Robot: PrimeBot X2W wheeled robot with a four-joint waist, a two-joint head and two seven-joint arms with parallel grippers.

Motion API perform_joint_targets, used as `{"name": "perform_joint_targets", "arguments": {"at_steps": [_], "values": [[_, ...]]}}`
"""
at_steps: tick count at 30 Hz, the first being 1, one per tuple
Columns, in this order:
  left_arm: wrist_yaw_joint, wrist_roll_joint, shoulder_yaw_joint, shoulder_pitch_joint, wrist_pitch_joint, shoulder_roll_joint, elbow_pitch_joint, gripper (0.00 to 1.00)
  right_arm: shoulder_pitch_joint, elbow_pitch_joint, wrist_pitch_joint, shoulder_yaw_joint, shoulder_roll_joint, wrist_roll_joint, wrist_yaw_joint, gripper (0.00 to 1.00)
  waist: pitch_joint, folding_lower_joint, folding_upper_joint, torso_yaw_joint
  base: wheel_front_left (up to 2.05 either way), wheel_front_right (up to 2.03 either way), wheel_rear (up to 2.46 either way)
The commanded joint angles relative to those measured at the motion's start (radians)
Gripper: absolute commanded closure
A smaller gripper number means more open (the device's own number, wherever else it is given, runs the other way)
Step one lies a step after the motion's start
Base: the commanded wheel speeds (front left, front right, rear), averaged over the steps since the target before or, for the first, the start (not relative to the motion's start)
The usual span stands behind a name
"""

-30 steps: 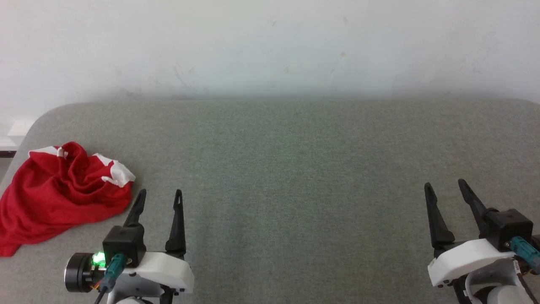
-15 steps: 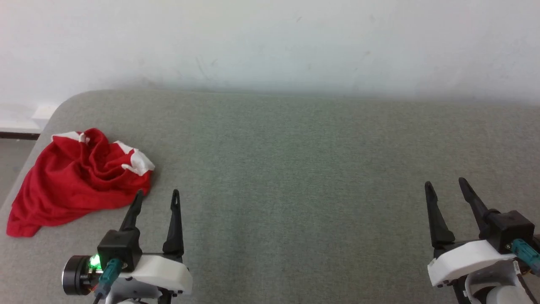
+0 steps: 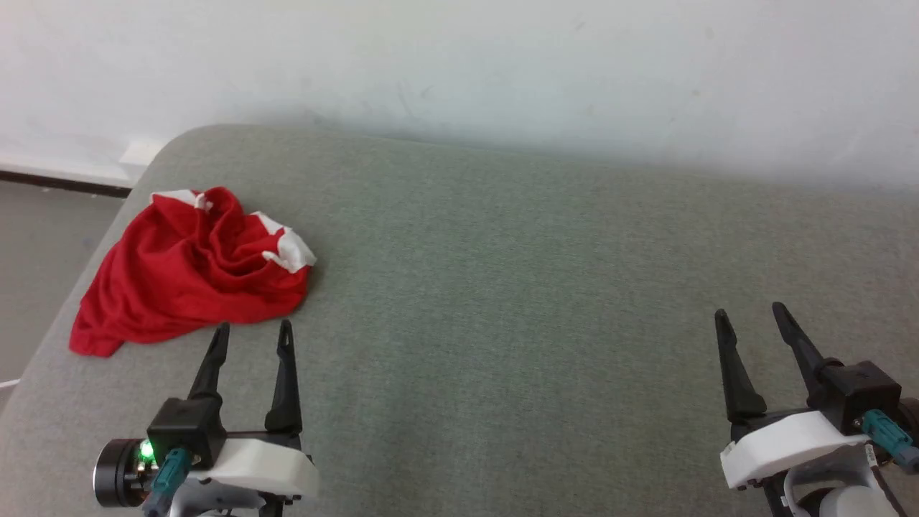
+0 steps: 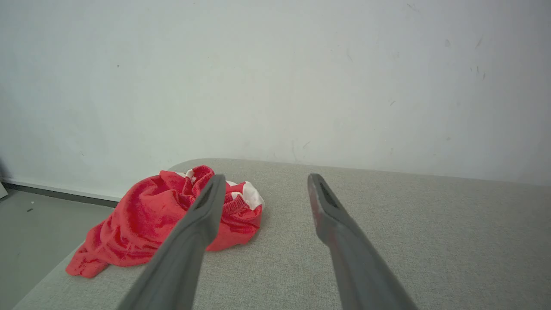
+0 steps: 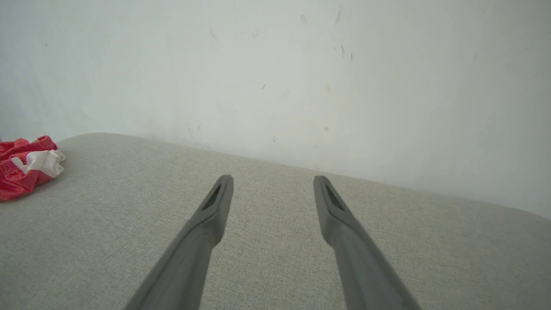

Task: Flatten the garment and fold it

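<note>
The bright red garment (image 3: 190,269) with white trim lies crumpled in a heap near the far left corner of the grey padded surface (image 3: 517,287). In the left wrist view the garment (image 4: 150,219) sits just beyond and left of my fingers. My left gripper (image 3: 253,330) is open and empty, hovering just short of the heap's near edge. At the lower right, far from the cloth, my right gripper (image 3: 747,312) is open and empty. The right wrist view catches a corner of the garment (image 5: 26,165) at its left edge.
The grey padded surface has a rounded left corner (image 3: 154,154) with bare floor (image 3: 43,244) beyond it. A white wall (image 3: 459,64) runs along the back edge.
The head camera has turned left, so the whole picture has shifted right and the floor has come into sight. Both grippers keep their open stance; the garment lies as before.
</note>
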Motion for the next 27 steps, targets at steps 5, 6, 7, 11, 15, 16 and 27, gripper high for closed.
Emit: {"name": "perform_joint_targets", "arguments": {"at_steps": [5,6,7,11,15,16,27], "values": [[-0.001,-0.016,0.006,0.023,-0.019,-0.002,-0.007,0.00,-0.006,0.011,-0.020,0.005,0.002,-0.005,-0.001,0.00,-0.004,0.0000,-0.0001,0.066,0.00,0.00,0.00],[-0.001,-0.017,0.005,0.026,-0.021,-0.002,-0.006,0.00,-0.006,0.013,-0.022,0.006,0.002,-0.005,-0.001,0.00,-0.006,0.0000,-0.0001,0.075,0.00,0.00,0.00],[-0.001,-0.018,0.004,0.028,-0.023,-0.002,-0.006,0.00,-0.005,0.015,-0.024,0.007,0.002,-0.005,-0.001,0.00,-0.007,0.0000,-0.0001,0.084,0.00,0.00,0.00],[0.001,-0.022,0.001,0.039,-0.032,-0.002,-0.006,0.00,-0.002,0.024,-0.032,0.013,0.002,-0.006,-0.001,0.00,-0.013,0.0000,-0.0001,0.122,0.00,0.00,0.00],[-0.001,-0.024,0.002,0.049,-0.040,-0.002,-0.005,0.00,0.002,0.030,-0.041,0.016,0.002,-0.005,-0.001,0.00,-0.019,0.0000,-0.0001,0.160,0.00,0.00,0.00],[-0.002,-0.024,0.002,0.051,-0.042,-0.002,-0.005,0.00,0.003,0.032,-0.043,0.017,0.002,-0.004,-0.001,0.00,-0.021,0.0000,-0.0001,0.169,0.00,0.00,0.00],[-0.008,-0.027,0.008,0.073,-0.065,-0.002,-0.009,0.00,0.009,0.054,-0.066,0.035,0.003,0.009,-0.002,0.00,-0.033,0.0000,-0.0001,0.261,0.00,0.00,0.00]]}}
